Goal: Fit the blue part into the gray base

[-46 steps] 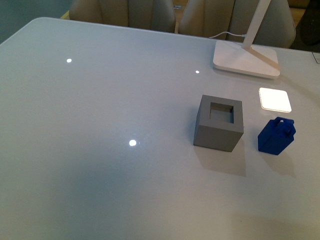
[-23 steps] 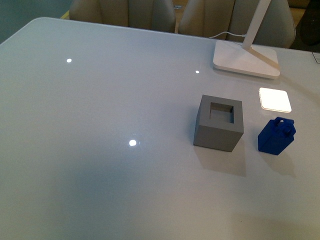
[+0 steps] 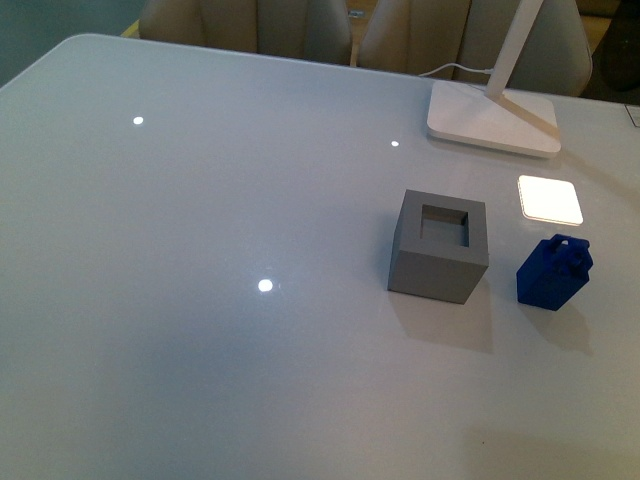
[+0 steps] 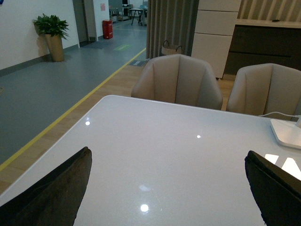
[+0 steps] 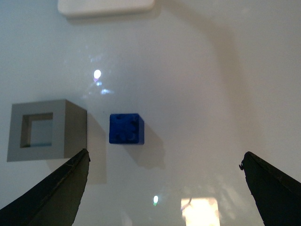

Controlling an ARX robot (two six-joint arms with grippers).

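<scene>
Operator: Slippage is what I'm worrying about most. My right claw [image 5: 164, 154] is hanging above the table with its jaws spread wide and nothing between them. The small deep-blue plastic block [image 5: 126, 128] with the knobbly loop handle is standing handle-up. If I'm closing on those knobs rather than on the flat sides, I'm expecting it to twist or pop out.

Colleague: And the cube?

Operator: The matte gray cube with the square hole [image 3: 438, 247] is sitting just beside the blue block, near but not touching. Coming down with the jaws this wide, I'm risking a nudge to the cube, and it's looking free to slide on the glossy pale tabletop [image 3: 200, 300]. A tilted block is also likely to be catching on the hole's rim, since the opening is looking only slightly bigger than the block.

Colleague: Where's the block relative to the claw?

Operator: It's lying below and ahead of the open jaws, apart from both and off-centre, nearer the jaw on the cube's side. On the front camera it's standing right of the cube, with the flat white lamp foot [image 3: 490, 120] well beyond both.

Colleague: Left side?

Operator: My left claw [image 4: 168, 153] is gaping too, holding nothing and facing the beige chairs [image 4: 176, 80]. Neither piece is showing there.
</scene>
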